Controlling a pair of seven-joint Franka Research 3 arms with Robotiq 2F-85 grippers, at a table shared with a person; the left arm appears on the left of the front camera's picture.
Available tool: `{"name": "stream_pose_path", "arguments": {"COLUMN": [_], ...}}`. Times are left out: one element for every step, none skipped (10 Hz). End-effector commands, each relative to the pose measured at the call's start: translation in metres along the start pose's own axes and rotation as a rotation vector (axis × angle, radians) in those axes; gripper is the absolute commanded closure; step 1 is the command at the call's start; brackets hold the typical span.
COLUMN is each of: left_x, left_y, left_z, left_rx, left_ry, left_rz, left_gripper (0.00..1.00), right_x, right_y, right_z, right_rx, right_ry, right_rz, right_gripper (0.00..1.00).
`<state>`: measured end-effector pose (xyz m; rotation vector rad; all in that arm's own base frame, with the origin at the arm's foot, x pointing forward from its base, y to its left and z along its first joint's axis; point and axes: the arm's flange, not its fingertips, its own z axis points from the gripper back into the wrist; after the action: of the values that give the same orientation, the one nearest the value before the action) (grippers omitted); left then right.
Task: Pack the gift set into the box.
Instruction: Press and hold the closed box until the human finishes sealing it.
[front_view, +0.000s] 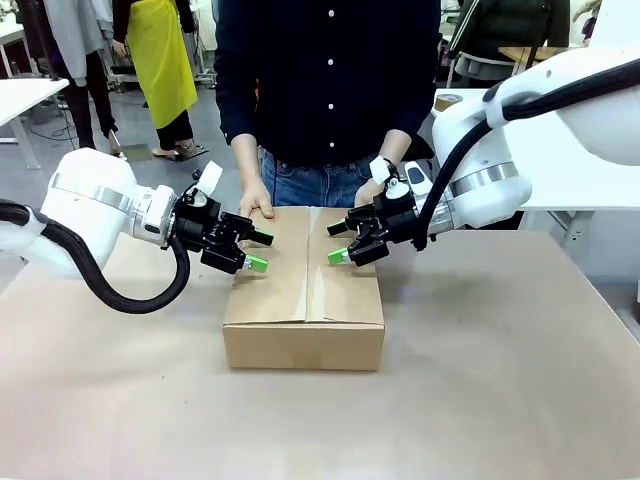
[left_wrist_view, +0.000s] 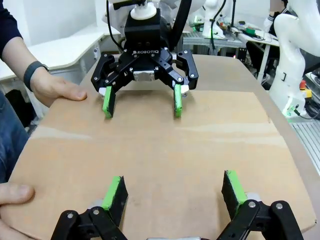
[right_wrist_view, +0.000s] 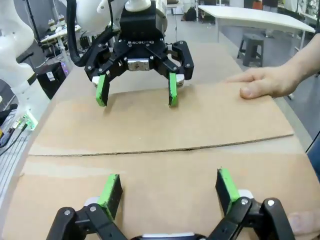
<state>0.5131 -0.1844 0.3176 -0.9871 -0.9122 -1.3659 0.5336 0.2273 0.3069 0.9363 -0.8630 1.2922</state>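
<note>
Box (front_view: 303, 347): set mid-table, top flaps folded shut; the centre seam runs from robot to person.
Gift set: judged to be inside, hidden beneath the flaps.
Left gripper (front_view: 260, 250): spread wide, nothing held, poised just over the left flap.
Right gripper (front_view: 337, 243): likewise wide and empty, over the right flap; the seam lies between the two, nearer this one.
Person's hands (front_view: 257, 203): laid on the far edge.

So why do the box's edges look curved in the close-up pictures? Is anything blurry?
Left wrist view: the wide lens bows the edges of the box; all sharp. Right wrist view: same bowing, sharp too. Front view: edges straight, soft even light, no glare.
</note>
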Motion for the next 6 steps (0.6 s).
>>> {"name": "stream_pose_path", "arguments": {"left_x": [-0.002,-0.005,-0.008,-0.009,-0.01,-0.01], "left_y": [0.005,0.007,0.008,0.009,0.009,0.01], "left_z": [-0.005,-0.008,-0.011,-0.012,-0.012,-0.012], "left_rx": [-0.042,-0.022,-0.007,-0.005,0.001,0.007], "left_ry": [0.041,0.089,0.122,0.132,0.143,0.146], "left_rz": [-0.043,-0.052,-0.046,-0.041,-0.037,-0.035], "left_gripper": [0.0,0.0,0.0,0.0,0.0,0.0], "right_x": [-0.007,-0.01,-0.015,-0.021,-0.024,-0.026], "right_y": [-0.01,-0.013,-0.016,-0.018,-0.018,-0.017], "right_z": [0.0,0.002,0.001,0.002,0.006,0.011], "right_rx": [0.003,0.004,0.016,0.017,0.007,-0.003], "right_ry": [0.007,0.019,0.034,0.04,0.039,0.04], "right_rz": [-0.053,-0.076,-0.108,-0.128,-0.136,-0.141], "right_gripper": [0.0,0.0,0.0,0.0,0.0,0.0]}}
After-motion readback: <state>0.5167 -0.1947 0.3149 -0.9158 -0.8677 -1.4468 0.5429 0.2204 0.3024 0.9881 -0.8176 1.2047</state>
